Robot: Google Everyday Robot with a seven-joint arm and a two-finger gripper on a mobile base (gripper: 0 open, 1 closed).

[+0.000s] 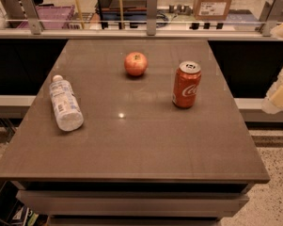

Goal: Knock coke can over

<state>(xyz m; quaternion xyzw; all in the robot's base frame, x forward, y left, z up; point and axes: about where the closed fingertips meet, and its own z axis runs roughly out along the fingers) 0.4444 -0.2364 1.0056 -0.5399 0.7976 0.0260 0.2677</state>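
Note:
The coke can (186,84) is red-orange with white script and a silver top. It stands upright on the right half of the brown table (131,145). Pale, blurred parts of my arm and gripper (281,89) show at the right edge of the camera view, off the table's right side. The gripper is well apart from the can, to its right and higher than its top. Nothing touches the can.
A red apple (136,63) sits behind and left of the can. A clear plastic water bottle (65,103) lies on its side at the table's left. A glass rail with metal posts (152,7) runs along the far edge, with boxes beyond it.

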